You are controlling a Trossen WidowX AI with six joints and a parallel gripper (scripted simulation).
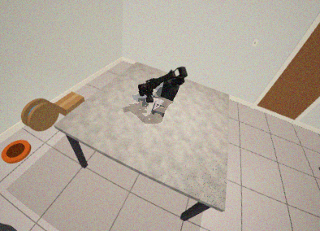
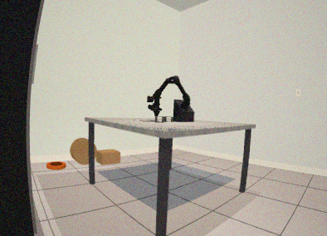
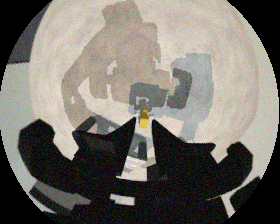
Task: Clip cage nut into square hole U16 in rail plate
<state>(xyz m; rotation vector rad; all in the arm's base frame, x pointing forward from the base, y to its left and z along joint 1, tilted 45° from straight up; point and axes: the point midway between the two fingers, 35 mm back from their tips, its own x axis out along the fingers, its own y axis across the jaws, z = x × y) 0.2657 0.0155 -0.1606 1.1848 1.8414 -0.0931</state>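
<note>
The cage nut (image 3: 144, 118) shows in the wrist view as a small yellow piece between my fingertips, with a narrow gap on either side. My gripper (image 1: 149, 101) (image 2: 157, 115) (image 3: 144, 121) points down low over the table, its fingers partly closed but still apart, so I see no grip on the nut. The rail plate (image 1: 160, 106) is a small pale raised piece beside the fingers, towards the arm's base. In the wrist view my fingers hide much of it. The mark U16 and its hole cannot be made out. The nut is too small to tell in the top and exterior views.
The arm's black base (image 1: 170, 91) (image 2: 183, 110) stands on the table (image 1: 191, 145) (image 2: 124, 124) close behind the plate. Shadows of the arm fall around the work area. An orange ring (image 1: 16, 151) (image 2: 56, 165) and wooden blocks lie on the floor, off the table.
</note>
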